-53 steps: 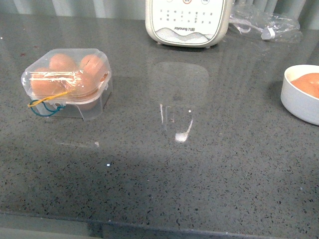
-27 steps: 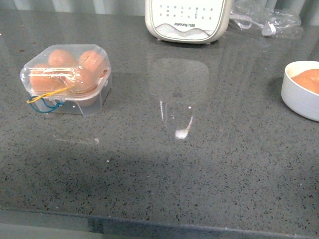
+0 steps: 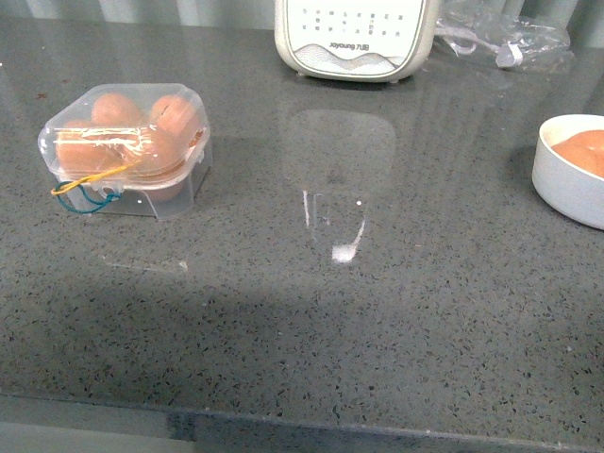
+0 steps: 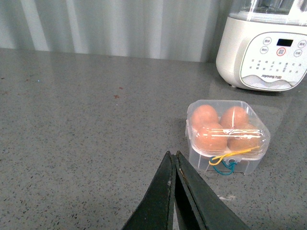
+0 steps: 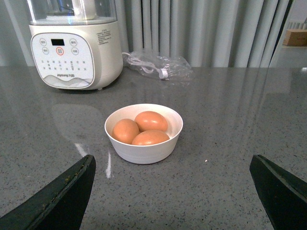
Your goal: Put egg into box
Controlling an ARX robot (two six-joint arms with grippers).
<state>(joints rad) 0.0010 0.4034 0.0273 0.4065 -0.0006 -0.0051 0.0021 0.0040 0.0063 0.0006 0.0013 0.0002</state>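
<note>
The box [image 3: 127, 151] is a small clear plastic case on the left of the grey counter. Its lid is down over several brown eggs, and yellow and blue elastic loops [image 3: 85, 193] hang at its front. In the left wrist view the box [image 4: 228, 134] sits just beyond my left gripper [image 4: 171, 154], which is shut on nothing and apart from it. A round white bowl [image 5: 144, 152] holds three alike brown eggs, side by side. My right gripper [image 5: 171, 160] is open, short of the bowl. Neither gripper shows in the front view.
A white Joyoung appliance [image 3: 354, 38] stands at the back middle of the counter. A clear plastic bag with a cable [image 3: 505, 42] lies to its right. The bowl [image 3: 564, 189] sits at the right edge of the front view. The counter's front edge [image 3: 283, 429] runs along the bottom.
The front view has shifted slightly, so the box and the appliance sit a little higher in the picture than a second ago. Nothing on the counter has moved.
</note>
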